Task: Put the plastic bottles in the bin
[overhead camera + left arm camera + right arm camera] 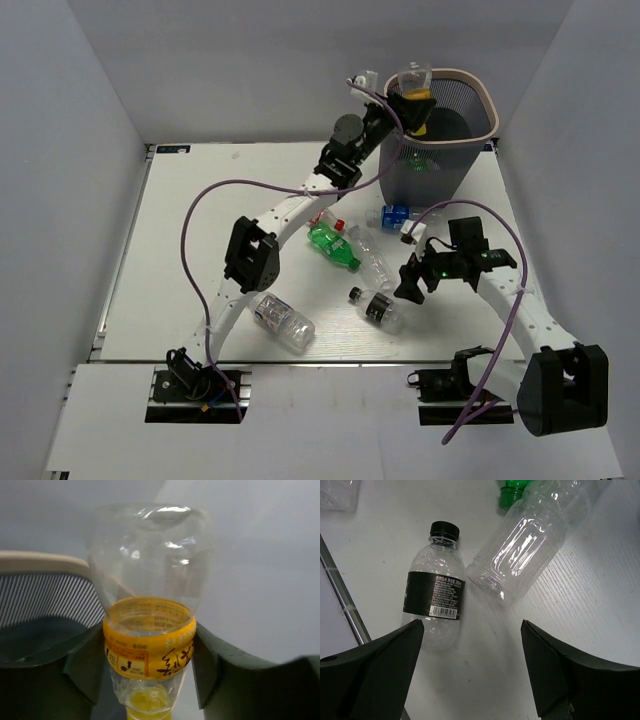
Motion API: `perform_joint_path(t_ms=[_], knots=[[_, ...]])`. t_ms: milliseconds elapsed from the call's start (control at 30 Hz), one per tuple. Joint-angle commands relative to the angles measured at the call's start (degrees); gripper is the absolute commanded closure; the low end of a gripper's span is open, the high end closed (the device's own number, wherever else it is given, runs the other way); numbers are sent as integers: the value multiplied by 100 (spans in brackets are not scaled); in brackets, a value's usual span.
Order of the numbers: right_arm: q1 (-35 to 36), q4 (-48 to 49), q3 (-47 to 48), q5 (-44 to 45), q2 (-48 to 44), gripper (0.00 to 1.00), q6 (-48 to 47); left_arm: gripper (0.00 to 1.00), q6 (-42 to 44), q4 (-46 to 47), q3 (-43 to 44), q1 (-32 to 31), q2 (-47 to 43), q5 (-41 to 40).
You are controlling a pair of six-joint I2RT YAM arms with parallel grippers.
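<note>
Your left gripper [148,640] is opening around the yellow-labelled bottle [150,570]. Its fingers sit by the label band on both sides, with the yellow cap pointing down and the clear base pointing up. Judgement: gripping at the band kept the crushable clear body out of the squeeze.

The bottle hangs above the beige rim of the wire-mesh bin [492,105], which stands at the far right corner of the worktop. It is over the left part of the mouth, close to the rim, and not yet inside. Judgement: this is the drop step. The whole body must clear the rim, or it may bounce back onto the worktop.

Your right gripper [472,625] is released, jaws wide with nothing between them. It hovers low over the worktop, right of centre and toward the near edge. The black-capped bottle [436,587] lies on its side just off one finger. The ribbed clear bottle [520,550] lies close against it; you cannot tell whether they touch. Judgement: the wide stance is a pre-grasp, and the black-capped one looks like the next pick.

Also lying on the worktop:
- green bottle [335,247], mid-worktop
- blue-labelled bottle [400,213], near the bin's foot
- lone clear bottle [283,320], toward the near edge, left of centre
</note>
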Motion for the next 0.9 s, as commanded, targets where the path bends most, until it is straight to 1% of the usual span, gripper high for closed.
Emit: perform_joint_path(t_ms=[0, 33, 67, 100, 233, 367, 433, 500, 533, 567, 600, 633, 667, 700, 733, 767, 800, 833, 867], knots=[[57, 239, -152, -98, -163, 13, 183, 26, -6, -141, 303, -129, -78, -656], [31, 247, -179, -107, -163, 11, 218, 12, 64, -143, 303, -190, -78, -710], [31, 291, -188, -116, -172, 10, 227, 2, 125, -195, 251, -190, -78, -780], [40, 317, -258, -116, -198, 10, 253, 0, 126, -248, 250, -190, -78, -781], [31, 502, -399, -177, -251, 10, 359, 0, 179, -309, 312, -190, -78, -894], [31, 572, -417, -195, -207, 10, 403, 0, 450, -398, 312, -190, -254, -1018], [48, 652, -399, -195, -172, 10, 394, 0, 582, -572, 216, -190, -507, -1018], [48, 748, -373, -169, -137, 10, 421, 0, 959, -766, -108, -190, -814, -956], [57, 792, -355, -160, -120, 10, 438, 0, 1143, -880, -293, -190, -1286, -904], [66, 862, -346, -125, -67, 10, 464, 0, 1537, -1160, -825, -190, -1586, -843], [92, 924, -320, -116, -41, 10, 473, 0, 1706, -1336, -1153, -190, -1911, -842], [119, 950, -303, -73, -5, 10, 491, 0, 1882, -1538, -1504, -190, -2628, -842], [136, 994, -268, -55, 82, 10, 526, 0, 2066, -2019, -2256, -190, -3018, -920], [189, 1003, -241, -72, 126, 10, 535, 0, 2364, -2267, -2663, -190, -3396, -1052], [250, 942, -206, -98, 170, 10, 544, 0, 2445, -2531, -3076, -190, -3783, -1192], [268, 890, -67, -142, 284, 10, 552, 0, 2507, -2977, -3933, -190, -4587, -1350], [364, 741, -22, -238, 311, 10, 526, 0, 2560, -3208, -4351, -190, -4987, -1630], [426, 618, 14, -257, 390, 10, 491, 0, 2560, -3428, -5103, -190, -5374, -1807], [470, 590, 66, -213, 425, 10, 482, 0, 2404, -3900, -5441, -190, -6082, -1965]])
